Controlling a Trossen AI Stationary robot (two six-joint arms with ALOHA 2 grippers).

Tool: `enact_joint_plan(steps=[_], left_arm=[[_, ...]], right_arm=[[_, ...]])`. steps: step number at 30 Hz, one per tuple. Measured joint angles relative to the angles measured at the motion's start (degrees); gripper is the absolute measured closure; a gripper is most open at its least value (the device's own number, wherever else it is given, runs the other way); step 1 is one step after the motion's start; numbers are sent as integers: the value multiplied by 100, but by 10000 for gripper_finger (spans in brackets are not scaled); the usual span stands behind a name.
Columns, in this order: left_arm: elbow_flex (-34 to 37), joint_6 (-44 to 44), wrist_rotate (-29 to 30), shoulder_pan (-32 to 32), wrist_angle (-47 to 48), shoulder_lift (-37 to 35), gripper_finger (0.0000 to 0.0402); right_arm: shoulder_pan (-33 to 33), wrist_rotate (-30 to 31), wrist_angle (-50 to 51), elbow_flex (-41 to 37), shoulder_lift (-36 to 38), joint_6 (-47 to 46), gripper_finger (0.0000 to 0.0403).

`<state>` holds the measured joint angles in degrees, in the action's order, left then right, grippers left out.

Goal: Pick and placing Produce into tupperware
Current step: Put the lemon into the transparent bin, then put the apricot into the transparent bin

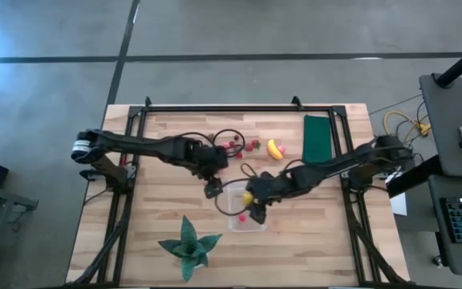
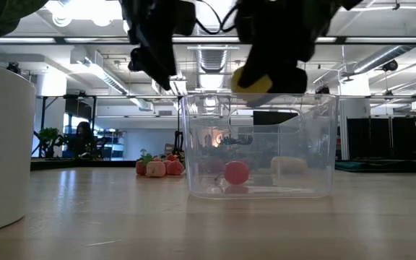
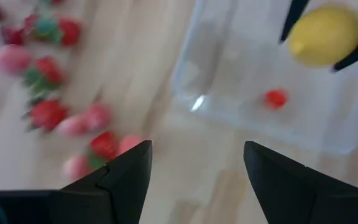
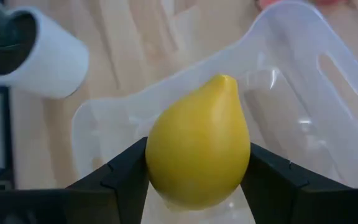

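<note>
One red piece in the tupperware (image 2: 258,144).
My right gripper (image 1: 252,202) grips the lemon above the tupperware; my left gripper (image 1: 212,189) hangs beside it, fingers apart, empty.

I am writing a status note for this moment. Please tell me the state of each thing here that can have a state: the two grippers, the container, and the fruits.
Right gripper: shut on the lemon, above the tupperware.
Left gripper: open, empty, beside the tupperware.
Lemon: held, not yet released.
Tupperware: upright, no lid, one red piece inside.
Banana: lying on the table.
Strawberries: loose on the table, outside the tupperware.
</note>
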<state>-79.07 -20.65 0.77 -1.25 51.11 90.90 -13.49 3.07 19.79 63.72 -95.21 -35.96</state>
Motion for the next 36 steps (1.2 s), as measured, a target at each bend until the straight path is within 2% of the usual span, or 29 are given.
enact_joint_plan(steps=[4,7,12,17,21,23,27,31,36], left_arm=[[169,231,527,-10,123,-272,162],[503,443,748,-10,-150,-644,162],[1327,495,728,66,-777,-1348,162],[2246,557,469,228,-1444,-1886,162],[3069,1550,441,300,-2265,-2076,162],[3451,1976,423,351,-2740,-2061,162],[3929,2083,335,639,-3337,-1829,162],[4021,2119,244,984,-3514,-1496,162],[3941,2153,-193,1417,-3622,-988,162]], right_arm=[[69,256,500,572,-296,-65,150],[69,665,1053,901,-366,-266,118],[58,1353,1983,1372,-305,-800,79],[84,2319,2681,1542,108,-1626,68],[93,3030,3493,1540,552,-2295,70],[87,3215,3994,1520,773,-2627,73],[77,3310,4588,1493,1147,-3093,75],[76,3330,4804,1441,1429,-3096,75],[90,3602,4952,1236,1622,-2818,75]])
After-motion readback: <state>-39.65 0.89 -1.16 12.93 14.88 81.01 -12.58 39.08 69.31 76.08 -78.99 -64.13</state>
